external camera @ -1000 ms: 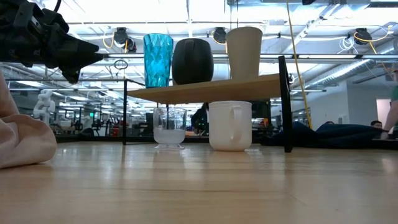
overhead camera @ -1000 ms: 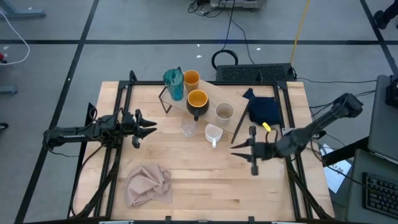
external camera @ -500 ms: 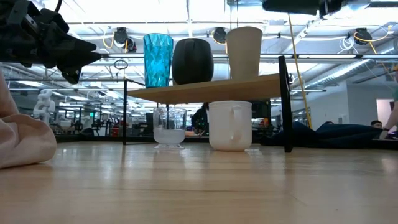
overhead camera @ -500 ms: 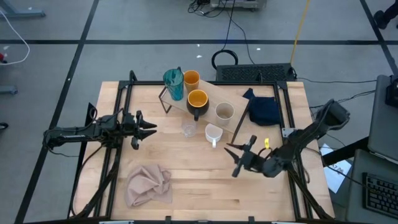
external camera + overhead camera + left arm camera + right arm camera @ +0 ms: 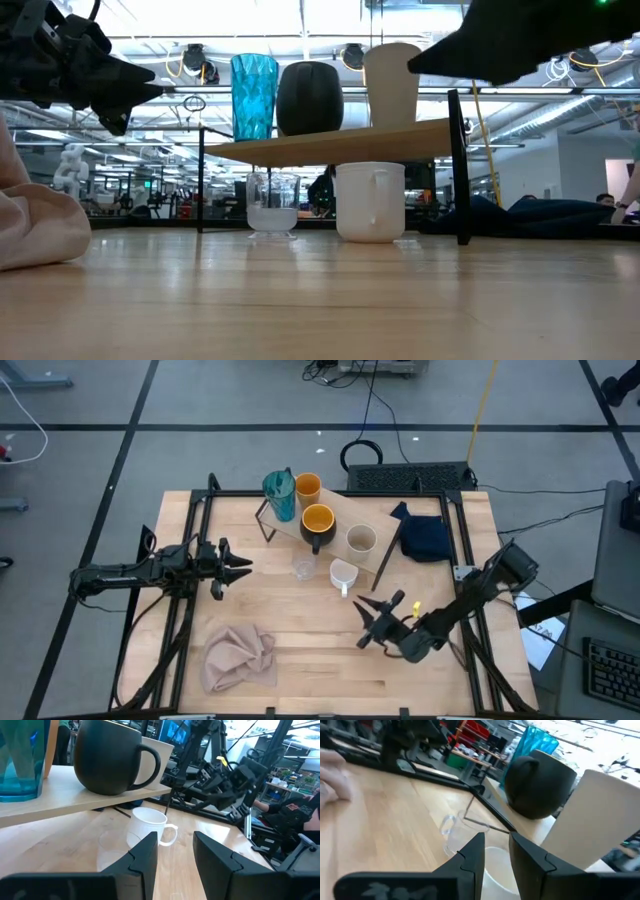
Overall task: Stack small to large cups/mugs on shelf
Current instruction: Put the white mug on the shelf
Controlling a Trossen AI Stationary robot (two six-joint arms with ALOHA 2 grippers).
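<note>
Shelf (image 5: 335, 520) sits at upper centre of the high view, on the wooden surface (image 5: 330, 660). On its board: teal tumbler (image 5: 279, 495), orange cup (image 5: 307, 487), black mug (image 5: 317, 525), beige cup (image 5: 361, 540). Off the shelf, on the surface just below it in frame: clear glass (image 5: 304, 568) and white mug (image 5: 343, 575), side by side. Pink cloth (image 5: 240, 657) lower left; navy cloth (image 5: 424, 537) right of the shelf.

My left jaws (image 5: 240, 570), centre left, stand parted, holding nothing, well apart from the glass. My right jaws (image 5: 372, 622), lower right of centre, show a narrow gap, empty, near the white mug.
</note>
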